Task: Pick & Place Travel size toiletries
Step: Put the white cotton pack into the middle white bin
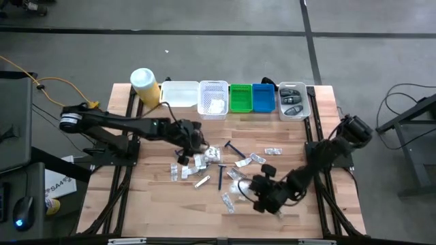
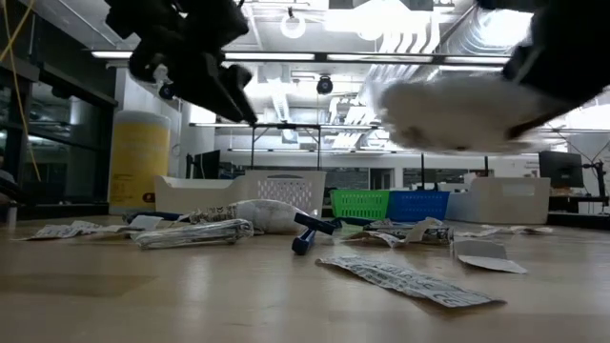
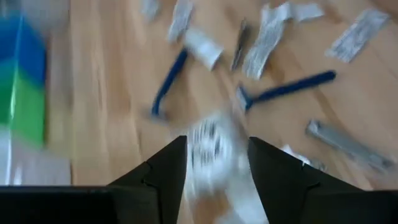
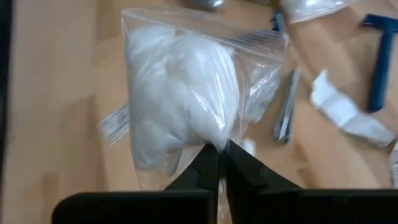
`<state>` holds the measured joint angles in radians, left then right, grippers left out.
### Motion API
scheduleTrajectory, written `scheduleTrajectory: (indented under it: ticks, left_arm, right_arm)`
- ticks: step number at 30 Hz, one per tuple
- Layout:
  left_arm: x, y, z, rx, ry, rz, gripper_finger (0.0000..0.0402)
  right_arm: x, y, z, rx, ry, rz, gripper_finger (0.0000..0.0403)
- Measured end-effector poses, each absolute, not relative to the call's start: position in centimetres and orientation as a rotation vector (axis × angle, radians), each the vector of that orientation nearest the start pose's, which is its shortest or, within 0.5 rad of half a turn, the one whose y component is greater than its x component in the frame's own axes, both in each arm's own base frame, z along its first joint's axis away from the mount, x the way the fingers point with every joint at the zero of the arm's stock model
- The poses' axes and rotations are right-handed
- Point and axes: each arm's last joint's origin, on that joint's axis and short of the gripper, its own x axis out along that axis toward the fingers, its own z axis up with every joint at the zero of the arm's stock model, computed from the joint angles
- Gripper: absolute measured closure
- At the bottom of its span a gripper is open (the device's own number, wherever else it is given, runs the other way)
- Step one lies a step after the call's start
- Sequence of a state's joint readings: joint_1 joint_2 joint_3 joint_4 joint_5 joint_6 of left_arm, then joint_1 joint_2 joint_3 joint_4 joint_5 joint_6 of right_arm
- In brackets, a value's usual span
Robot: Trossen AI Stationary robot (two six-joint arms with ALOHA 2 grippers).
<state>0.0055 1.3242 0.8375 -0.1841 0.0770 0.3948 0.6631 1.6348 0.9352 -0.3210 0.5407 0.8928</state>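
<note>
Right gripper (image 4: 219, 163) is clamped on the lower edge of a clear zip-top bag (image 4: 186, 102) holding soft white wadding; the jaws meet tightly on the plastic, and the low view shows the bag lifted clear of the wooden table (image 1: 157, 204). This grip sits at the edge of the scattered pile farthest from the row of bins (image 1: 238, 99). Left gripper (image 3: 216, 163) hovers over the side of the pile nearer the bins, fingers parted and empty; the crinkled white sachet (image 3: 211, 146) seen between them lies on the table below. Remaining toiletries lie loose on the table between the two grippers: flat printed foil sachets, folded white packets, and dark-blue razors (image 3: 283, 90) with slim handles and T-shaped heads. The bins run white tray, white mesh basket (image 1: 213, 99), green basket, blue basket and a clear tray with dark items. The mesh basket already holds a few pale packets. Judged progress: early; most items are unplaced, and the bagged item needs carrying to a bin. A yellow canister (image 1: 145, 85) stands beside the white-tray end of the row.
</note>
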Motion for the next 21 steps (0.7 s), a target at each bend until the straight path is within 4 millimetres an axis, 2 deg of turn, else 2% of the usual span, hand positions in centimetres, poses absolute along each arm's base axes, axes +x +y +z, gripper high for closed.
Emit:
scheduleTrajectory:
  ticks: [6, 14, 21]
  left_arm:
    - [29.8, -2.7, 22.8, 0.636, 0.527, -0.256, 0.0187]
    - [30.6, -5.3, 22.8, 0.868, 0.452, -0.186, 0.0098]
    - [30.3, -6.5, 22.8, 1.024, 0.469, -0.15, 0.0087]
  right_arm:
    - [27.5, 14.8, 17.7, 0.315, 0.792, -0.351, 0.0399]
    - [29.7, 11.1, 17.9, 0.319, 0.766, -0.404, 0.0399]
    - [31.9, 8.0, 18.7, 0.369, 0.679, -0.358, 0.0399]
